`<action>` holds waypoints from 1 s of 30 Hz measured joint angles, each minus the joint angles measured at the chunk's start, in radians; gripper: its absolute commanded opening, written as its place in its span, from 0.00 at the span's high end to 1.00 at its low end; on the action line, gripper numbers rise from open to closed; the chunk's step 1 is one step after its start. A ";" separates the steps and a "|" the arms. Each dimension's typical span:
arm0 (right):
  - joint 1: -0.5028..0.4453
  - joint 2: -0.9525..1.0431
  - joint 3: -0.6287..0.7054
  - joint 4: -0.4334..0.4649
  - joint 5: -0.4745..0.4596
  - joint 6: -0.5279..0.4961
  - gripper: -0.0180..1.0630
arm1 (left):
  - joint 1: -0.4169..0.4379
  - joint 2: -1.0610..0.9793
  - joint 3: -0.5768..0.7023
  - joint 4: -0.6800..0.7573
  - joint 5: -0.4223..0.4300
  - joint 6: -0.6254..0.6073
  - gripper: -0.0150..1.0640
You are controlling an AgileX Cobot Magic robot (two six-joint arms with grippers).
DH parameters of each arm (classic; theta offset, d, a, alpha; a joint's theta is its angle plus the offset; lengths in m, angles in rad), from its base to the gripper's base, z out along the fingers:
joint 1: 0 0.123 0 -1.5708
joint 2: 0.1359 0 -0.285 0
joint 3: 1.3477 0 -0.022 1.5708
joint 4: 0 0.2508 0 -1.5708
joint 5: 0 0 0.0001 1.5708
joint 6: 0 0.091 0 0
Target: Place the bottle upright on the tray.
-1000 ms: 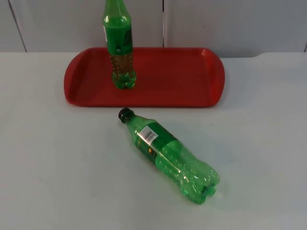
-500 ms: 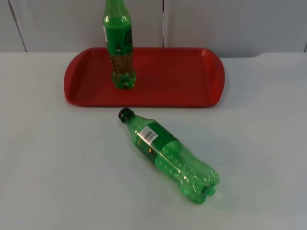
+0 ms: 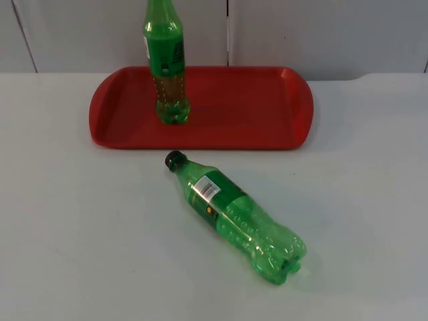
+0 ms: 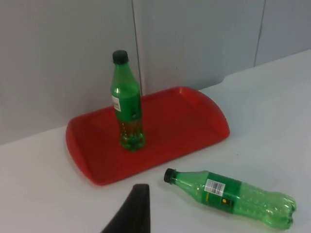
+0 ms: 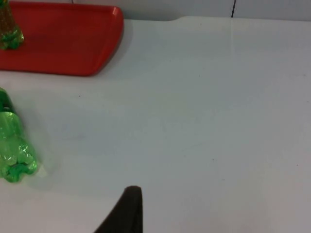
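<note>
A green plastic bottle (image 3: pixel 234 215) with a black cap lies on its side on the white table, in front of the red tray (image 3: pixel 247 107). Its cap points toward the tray. Nothing touches it. A second green bottle (image 3: pixel 166 63) stands upright on the tray's left half. In the left wrist view the lying bottle (image 4: pixel 231 196) rests in front of the tray (image 4: pixel 184 121), and my left gripper (image 4: pixel 133 208) is moving, well back from both. My right gripper (image 5: pixel 127 208) waits over bare table, to the right of the lying bottle's base (image 5: pixel 12 145).
The grey partition wall (image 3: pixel 321 33) rises directly behind the tray. Bare white table (image 3: pixel 361 200) surrounds the lying bottle on all sides. The tray's right half (image 3: pixel 267 100) carries nothing.
</note>
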 measured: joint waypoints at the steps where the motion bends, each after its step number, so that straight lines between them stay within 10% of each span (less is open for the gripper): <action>1: 0.000 0.000 0.000 0.000 0.000 0.000 0.01 | 0.000 -0.019 0.010 0.000 0.006 -0.003 0.01; 30: 0.000 0.000 0.000 0.000 0.000 0.000 0.01 | 0.000 -0.240 0.219 0.170 0.129 -0.192 0.01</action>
